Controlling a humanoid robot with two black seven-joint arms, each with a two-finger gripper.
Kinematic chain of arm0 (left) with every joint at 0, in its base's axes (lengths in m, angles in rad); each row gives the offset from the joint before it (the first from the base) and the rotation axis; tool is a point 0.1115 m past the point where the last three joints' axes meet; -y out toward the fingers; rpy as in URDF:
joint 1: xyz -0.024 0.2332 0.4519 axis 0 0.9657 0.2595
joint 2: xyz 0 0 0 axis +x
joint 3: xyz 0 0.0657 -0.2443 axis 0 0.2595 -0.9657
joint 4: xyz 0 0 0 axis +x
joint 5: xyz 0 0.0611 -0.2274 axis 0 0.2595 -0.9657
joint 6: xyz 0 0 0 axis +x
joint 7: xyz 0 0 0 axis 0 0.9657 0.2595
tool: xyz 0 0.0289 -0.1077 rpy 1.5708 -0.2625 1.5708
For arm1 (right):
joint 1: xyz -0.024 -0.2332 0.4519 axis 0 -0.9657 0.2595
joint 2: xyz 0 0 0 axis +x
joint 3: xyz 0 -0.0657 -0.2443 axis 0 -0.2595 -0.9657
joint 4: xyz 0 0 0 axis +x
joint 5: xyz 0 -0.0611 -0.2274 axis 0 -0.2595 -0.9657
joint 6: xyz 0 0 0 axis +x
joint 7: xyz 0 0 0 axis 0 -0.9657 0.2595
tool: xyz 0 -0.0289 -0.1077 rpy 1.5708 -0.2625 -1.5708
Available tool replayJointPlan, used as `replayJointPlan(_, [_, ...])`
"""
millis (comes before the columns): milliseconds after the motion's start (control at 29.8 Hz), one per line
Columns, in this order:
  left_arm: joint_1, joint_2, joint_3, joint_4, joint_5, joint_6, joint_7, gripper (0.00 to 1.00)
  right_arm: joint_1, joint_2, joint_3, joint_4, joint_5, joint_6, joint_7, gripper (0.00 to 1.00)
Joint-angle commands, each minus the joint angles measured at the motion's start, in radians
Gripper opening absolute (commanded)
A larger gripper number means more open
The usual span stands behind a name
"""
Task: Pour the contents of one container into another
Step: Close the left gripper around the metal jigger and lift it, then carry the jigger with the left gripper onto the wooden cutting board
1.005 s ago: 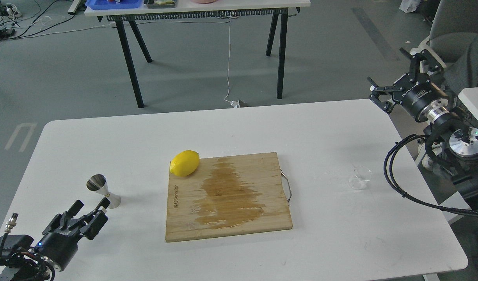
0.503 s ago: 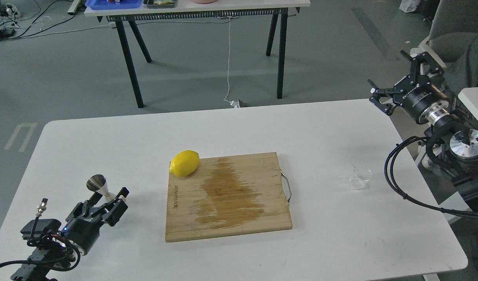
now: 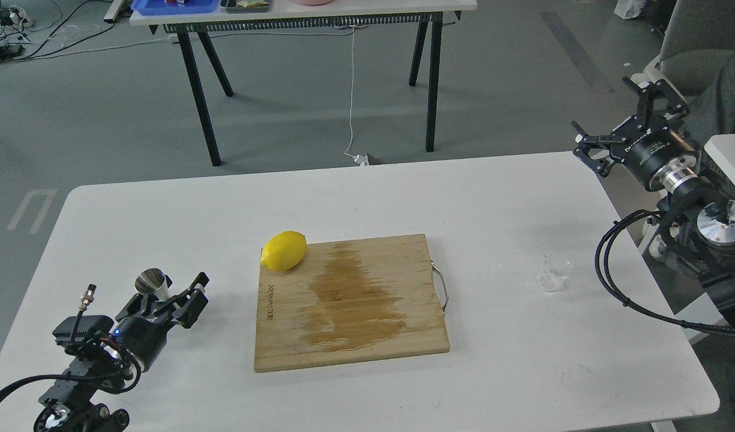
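1. Now, the L gripper point(image 3: 174, 298) sits low at the near-left of the white surface point(image 3: 493, 198), fingers spread w/ a visible gap, on either side of the jigger point(image 3: 152, 282).
2. The jigger stands upright, only its shiny upper cone showing above the fingers; can't tell whether they touch it.
3. The R gripper point(image 3: 622, 117) hangs in the air off the far-right edge of the surface, fingers spread wide, holding nothing.
4. The glass cup point(image 3: 552, 273) stands upright on the right side, btwn the cutting board point(image 3: 349, 300) and the R arm, well apart from the jigger.
5. The board lies mid-surface w/ a dark wet stain point(image 3: 349, 300) down its centre and a metal handle point(image 3: 442, 291) on its right edge.
6. A lemon point(image 3: 284, 251) rests on the board's far-left corner.
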Motion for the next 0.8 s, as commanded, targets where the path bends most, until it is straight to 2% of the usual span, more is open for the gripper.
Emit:
replayJointPlan(0, [-0.033,-0.020,0.012,0.049,-0.002,0.000,0.000,0.21,-0.002,-0.002,0.001,0.000,0.002,0.000,0.000,0.99])
replayJointPlan(67, [-0.036,-0.020,0.012,0.049,-0.002,0.000,0.000,0.12,-0.002,-0.006,0.001,0.002,0.002,0.000,0.000,0.99])
replayJointPlan(134, [-0.039,-0.016,0.014,0.043,-0.002,0.000,0.000,0.08,-0.002,-0.006,0.001,0.002,0.002,0.000,0.000,0.99])
replayJointPlan(503, [-0.044,-0.010,0.020,0.023,0.001,0.000,0.000,0.05,-0.011,-0.006,0.001,0.002,0.002,0.000,0.000,0.99])
replayJointPlan(637, [-0.076,-0.005,0.018,-0.091,0.001,0.000,0.000,0.05,-0.011,-0.006,0.003,0.002,0.000,0.000,0.000,0.99])
replayJointPlan(771, [-0.165,0.033,0.017,-0.208,0.000,0.000,0.000,0.05,-0.009,-0.006,0.003,0.000,0.000,0.000,0.000,0.99])
